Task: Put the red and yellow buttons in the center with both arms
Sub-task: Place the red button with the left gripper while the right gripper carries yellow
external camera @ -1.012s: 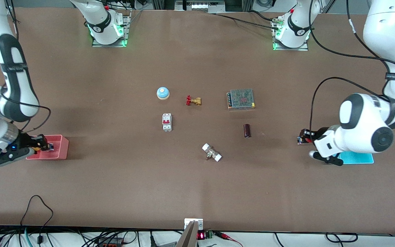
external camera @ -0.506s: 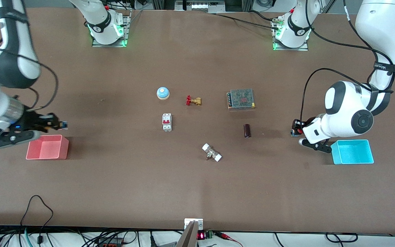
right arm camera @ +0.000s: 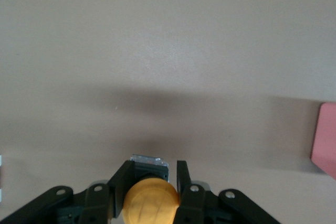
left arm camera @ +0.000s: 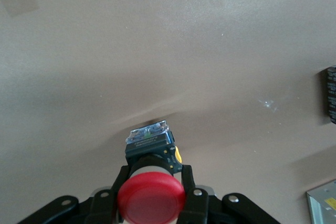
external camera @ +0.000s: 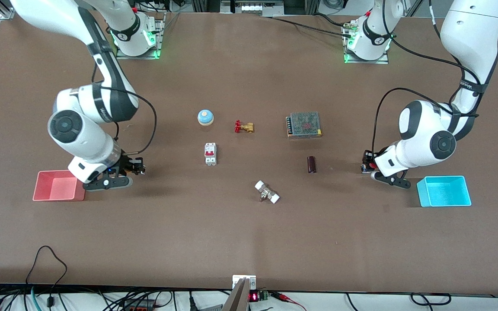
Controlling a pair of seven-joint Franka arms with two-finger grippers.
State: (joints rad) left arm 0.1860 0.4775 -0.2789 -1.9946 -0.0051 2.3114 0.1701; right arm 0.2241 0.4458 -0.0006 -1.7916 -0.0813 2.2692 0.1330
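My left gripper [external camera: 366,164] is shut on the red button [external camera: 372,165] and holds it over the table between the blue bin and the dark cylinder. In the left wrist view the red cap [left arm camera: 151,200] sits between the fingers of the left gripper [left arm camera: 153,176]. My right gripper [external camera: 138,166] is over the table beside the red bin. In the right wrist view the right gripper [right arm camera: 154,174] is shut on the yellow button [right arm camera: 151,203]. The brown tabletop's center [external camera: 249,166] is bare between the other parts.
Around the center lie a blue-and-white bell [external camera: 205,117], a brass valve [external camera: 244,126], a white circuit breaker [external camera: 210,153], a metal power supply [external camera: 304,125], a dark cylinder [external camera: 311,164] and a white-ended fitting [external camera: 267,192]. A red bin [external camera: 56,185] and a blue bin [external camera: 444,191] stand at the table's ends.
The right gripper rose out of the red bin and moved toward the center. The left gripper moved from the blue bin toward the center with the red button.
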